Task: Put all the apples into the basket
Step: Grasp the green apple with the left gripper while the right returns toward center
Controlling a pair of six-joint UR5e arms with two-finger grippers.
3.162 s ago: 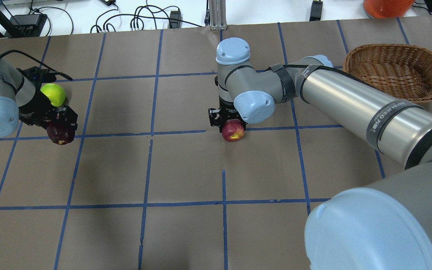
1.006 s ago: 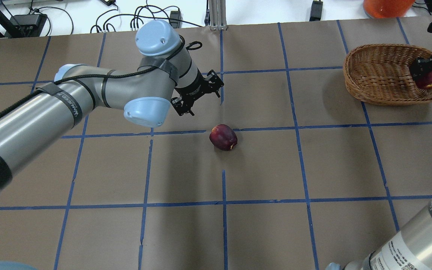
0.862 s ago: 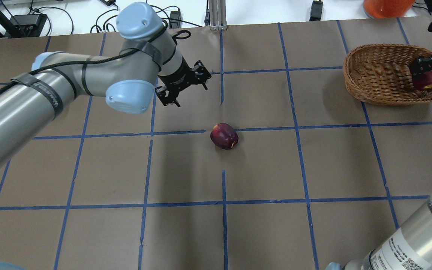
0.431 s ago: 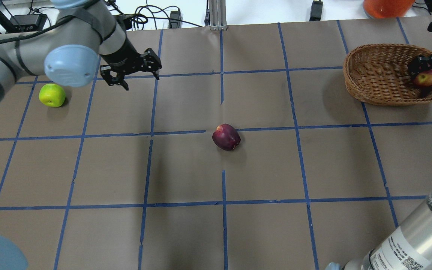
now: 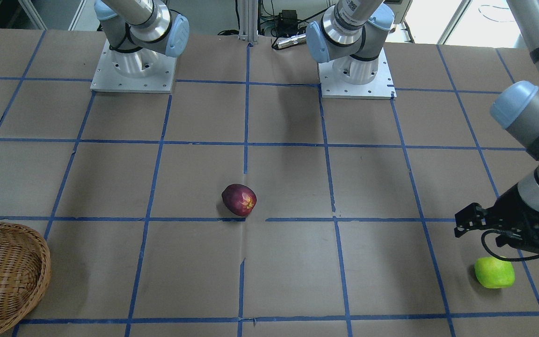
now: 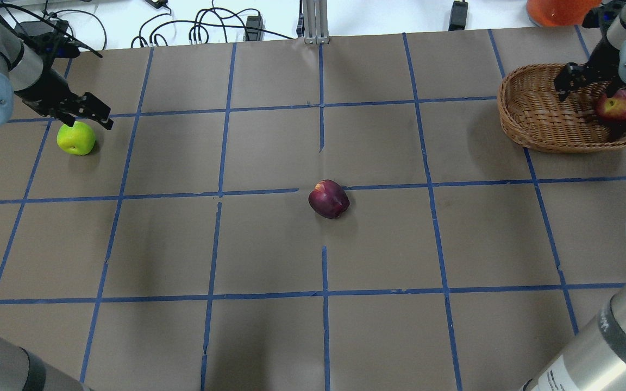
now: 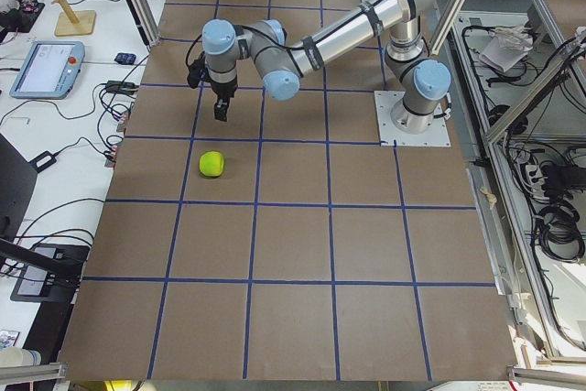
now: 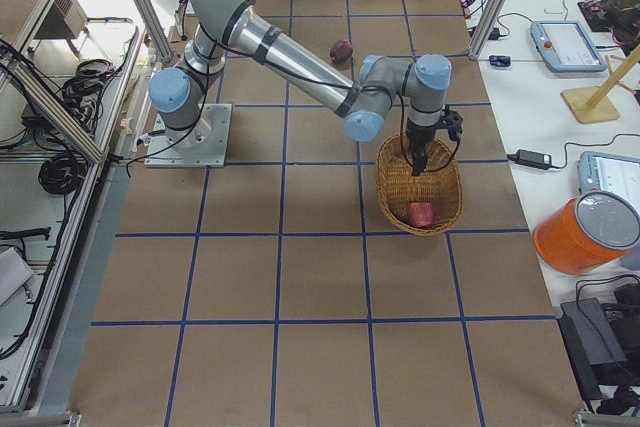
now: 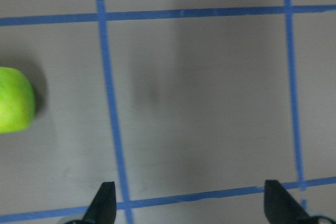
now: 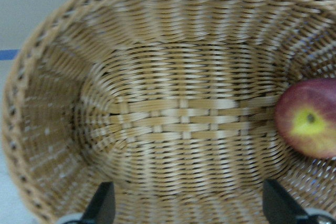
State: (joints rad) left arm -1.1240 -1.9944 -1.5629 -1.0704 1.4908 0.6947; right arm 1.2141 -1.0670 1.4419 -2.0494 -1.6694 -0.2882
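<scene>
Green apple (image 6: 76,138) lies at the table's (image 6: 269,244) left, just beside the left gripper (image 6: 83,114), whose jaws stand apart, empty. The maroon apple (image 6: 329,199) sits mid-table. At right, the red apple (image 6: 619,105) rests inside the wicker basket (image 6: 514,103), with the right gripper (image 6: 584,86) above it, jaws apart.

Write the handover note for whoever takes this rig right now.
Left gripper: open and empty, above the table near the green apple. The apple sits off to one side of the fingers, not between them.
Right gripper: open and empty, over the basket.
Done: the red apple lies in the basket.
Left: the green apple, far over on the robot's left, and the maroon apple, mid-table. Both are on the table and must go into the basket, which is far over on the right.
</scene>
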